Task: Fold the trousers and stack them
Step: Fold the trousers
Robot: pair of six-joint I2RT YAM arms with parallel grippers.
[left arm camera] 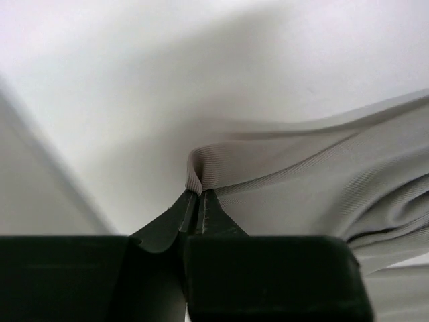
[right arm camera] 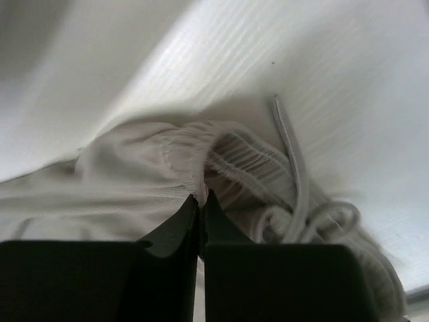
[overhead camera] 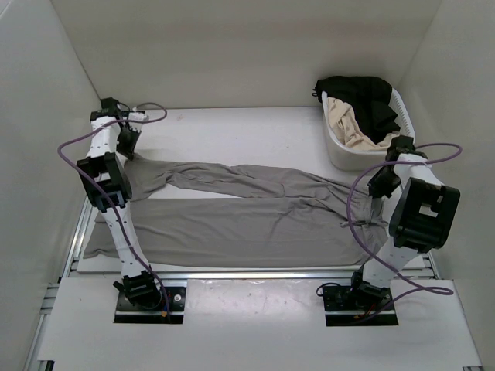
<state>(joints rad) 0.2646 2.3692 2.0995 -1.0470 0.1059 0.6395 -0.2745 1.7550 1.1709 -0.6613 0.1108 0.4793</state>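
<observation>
Subject: one pair of grey ribbed-fabric trousers (overhead camera: 232, 232), lying flat across the white table (overhead camera: 232, 127). The waist is at the right and both legs run out to the left. The near leg lies straight. The far leg angles away towards the far-left corner.

Left gripper (left arm camera: 199, 194): jaws closed on a pinch of cloth at the far leg's hem (left arm camera: 201, 168), with the fabric slack and wrinkled from that point.

Right gripper (right arm camera: 200, 198): jaws closed on the gathered elastic waistband (right arm camera: 234, 157), just beside the loose pale drawstring (right arm camera: 295, 154).

Assessment: holding opposite ends of the same side gives both arms control of one long edge. This suits carrying the far leg over onto the near one as a lengthwise fold. That fold is not yet made and the legs lie apart.

Container: a white plastic laundry basket (overhead camera: 344, 157) stands at the far right of the table, near the right arm. It holds a black garment (overhead camera: 363, 97) heaped on top of a cream one (overhead camera: 344, 124), both crumpled and unfolded. No folded stack is visible.
</observation>
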